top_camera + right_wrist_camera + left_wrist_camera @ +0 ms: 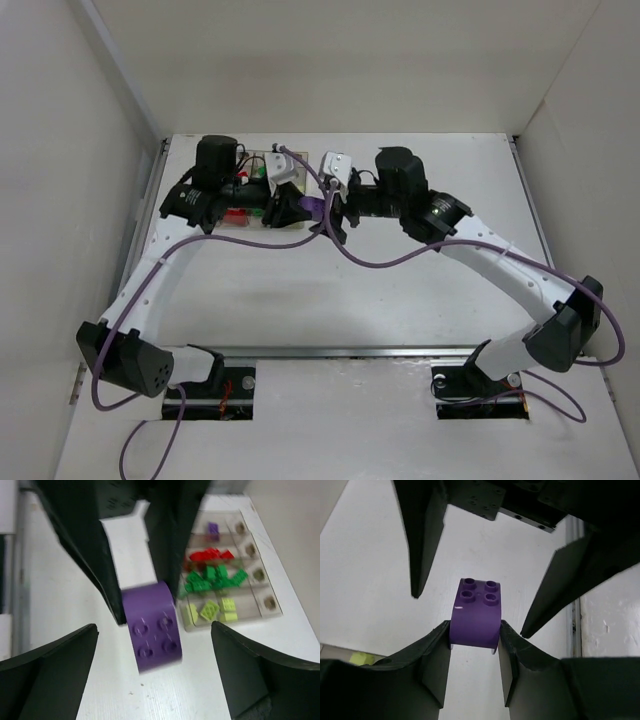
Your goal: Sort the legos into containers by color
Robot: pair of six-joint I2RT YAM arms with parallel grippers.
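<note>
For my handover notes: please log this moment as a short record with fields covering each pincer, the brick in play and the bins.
left pincer: shut on the purple brick
right pincer: open, fingers wide of that brick on both sides
brick position: between both pincers, gripped only by the left
containers: four joined bins, one colour each
bin contents: second purple piece; red bricks; green bricks; pale yellow bricks
</note>
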